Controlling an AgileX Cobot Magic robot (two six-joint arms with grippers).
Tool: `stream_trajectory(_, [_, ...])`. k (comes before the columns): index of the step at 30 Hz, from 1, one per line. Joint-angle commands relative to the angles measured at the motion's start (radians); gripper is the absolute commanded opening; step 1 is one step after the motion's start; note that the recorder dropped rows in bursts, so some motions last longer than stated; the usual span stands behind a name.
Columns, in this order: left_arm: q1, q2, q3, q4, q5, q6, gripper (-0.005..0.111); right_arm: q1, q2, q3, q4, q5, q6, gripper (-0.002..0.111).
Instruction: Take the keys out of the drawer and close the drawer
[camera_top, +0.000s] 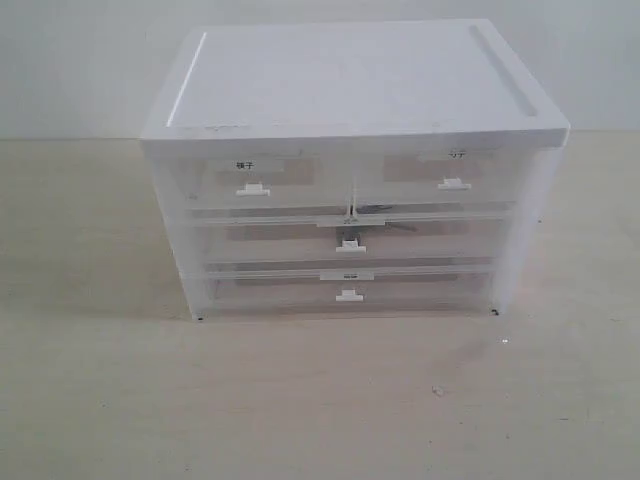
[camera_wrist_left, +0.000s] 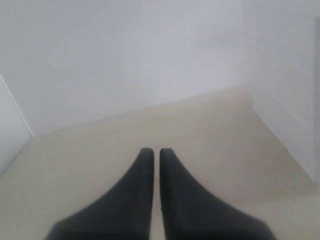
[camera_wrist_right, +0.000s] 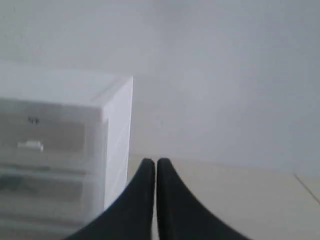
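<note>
The white cabinet (camera_top: 350, 85) stands on the table in the exterior view. Its middle-tier drawer (camera_top: 270, 243) is pushed in, with its white handle tab (camera_top: 350, 246) at the centre. A dark, blurred shape (camera_top: 375, 211) shows through the translucent front just above the tab; I cannot tell if it is the keys. Neither gripper appears in the exterior view. My left gripper (camera_wrist_left: 153, 151) is shut and empty over bare table. Beside the cabinet's side wall (camera_wrist_right: 118, 145), my right gripper (camera_wrist_right: 155, 161) is also shut, holding nothing.
Two half-width labelled top drawers (camera_top: 255, 175) and a full-width bottom drawer (camera_top: 350, 290) are all shut. Beige tabletop (camera_top: 320, 400) spreads in front of the cabinet and to both sides. A pale wall (camera_top: 80, 60) stands behind.
</note>
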Motion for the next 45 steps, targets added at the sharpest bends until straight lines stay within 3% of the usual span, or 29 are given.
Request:
stream_trajectory(1, [0.003,-0.003,0.004,-0.118,-0.134,-0.113,0.004,-0.002,-0.005,-0.001,-0.006,-0.215,0.036,0.000])
stream_trajectory(5, [0.003,-0.003,0.004,-0.150,-0.402,-0.251,0.004,-0.002,-0.005,-0.001,-0.006,-0.349,0.143,0.000])
stream_trajectory(10, [0.003,-0.003,0.004,-0.111,-0.477,-0.629,0.004,-0.002,-0.005,-0.001,-0.006,-0.365,0.431,0.000])
stream_trajectory(12, [0.003,-0.003,0.004,0.050,-0.529,-0.750,0.004,-0.002,-0.005,-0.001,-0.011,-0.394,0.441,0.000])
stream_trajectory(14, [0.003,-0.003,0.004,0.277,-0.680,-0.884,0.004,-0.002,-0.005,-0.001,-0.029,-0.404,0.448,0.000])
stream_trajectory(16, [0.003,-0.003,0.004,0.422,-0.844,-0.964,0.004,-0.002,-0.005,-0.008,-0.080,-0.378,0.484,0.000])
stream_trajectory(18, [0.003,0.031,-0.017,0.508,-0.923,-1.004,0.004,-0.002,-0.005,-0.039,-0.123,-0.358,0.544,0.000])
stream_trajectory(23, [0.003,0.171,-0.137,0.544,-0.890,-1.009,0.004,-0.002,0.084,-0.135,-0.223,-0.342,0.610,0.000])
stream_trajectory(27, [0.003,0.326,-0.203,0.649,-0.972,-1.066,0.004,-0.002,0.215,-0.200,-0.320,-0.342,0.698,0.000])
stream_trajectory(30, [0.003,0.460,-0.210,0.739,-1.031,-1.061,0.004,-0.002,0.326,-0.213,-0.507,-0.371,0.833,0.000])
stream_trajectory(33, [0.003,0.602,-0.208,0.824,-1.039,-0.947,0.004,-0.002,0.444,-0.211,-0.762,-0.438,0.982,0.000])
stream_trajectory(37, [0.003,0.831,-0.196,0.812,-1.144,-0.828,0.004,-0.002,0.627,-0.211,-0.971,-0.647,1.043,0.000])
stream_trajectory(42, [0.003,1.127,-0.196,0.812,-1.358,-0.668,0.004,-0.002,0.830,-0.211,-1.068,-0.837,0.958,0.000])
stream_trajectory(45, [0.002,1.274,-0.196,0.796,-1.376,-0.562,0.004,-0.002,0.957,-0.211,-1.074,-0.926,0.849,0.000])
